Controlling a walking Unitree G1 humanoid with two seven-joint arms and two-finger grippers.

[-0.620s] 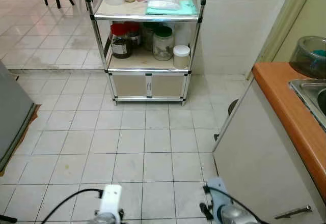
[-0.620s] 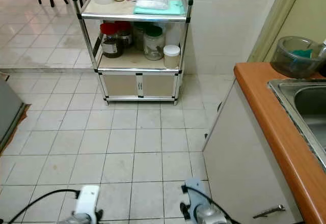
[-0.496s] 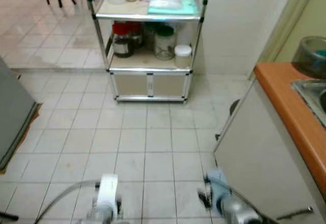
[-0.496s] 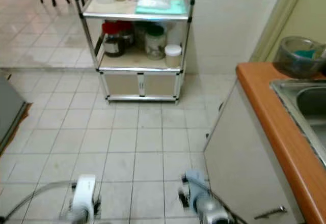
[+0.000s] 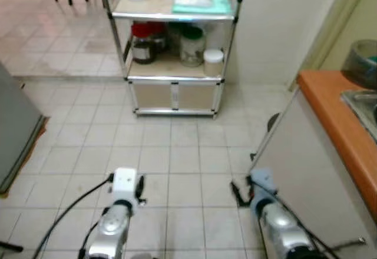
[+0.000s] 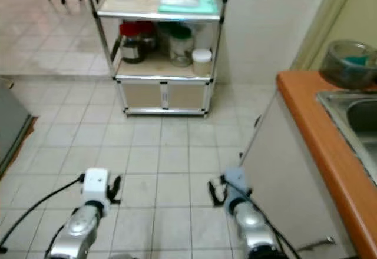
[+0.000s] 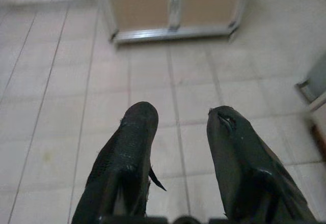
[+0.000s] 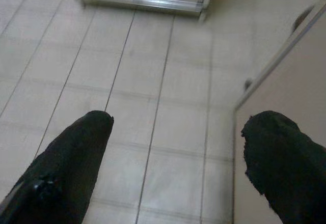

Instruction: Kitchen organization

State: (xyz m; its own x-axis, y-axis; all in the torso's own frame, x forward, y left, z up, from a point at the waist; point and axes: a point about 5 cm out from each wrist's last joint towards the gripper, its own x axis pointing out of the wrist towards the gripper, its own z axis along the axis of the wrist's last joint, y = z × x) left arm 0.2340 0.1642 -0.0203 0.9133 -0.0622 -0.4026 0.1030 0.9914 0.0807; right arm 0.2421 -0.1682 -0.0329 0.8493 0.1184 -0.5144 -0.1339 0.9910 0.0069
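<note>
Both silver arms now reach much further up into the head views than 0.6 s ago: the left gripper (image 5: 125, 183) and right gripper (image 5: 247, 189) sit higher over the tiled floor (image 5: 177, 153). The shelf cart (image 5: 174, 88) sits slightly higher in frame, since the camera has shifted.

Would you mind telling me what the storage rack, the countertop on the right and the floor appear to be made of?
The storage rack looks like shiny metal tubing with pale beige panels, perhaps laminate. The countertop has a smooth, matte orange surface, probably laminate. The floor is glossy off-white ceramic tile, judging by its grout lines and sheen.
</note>
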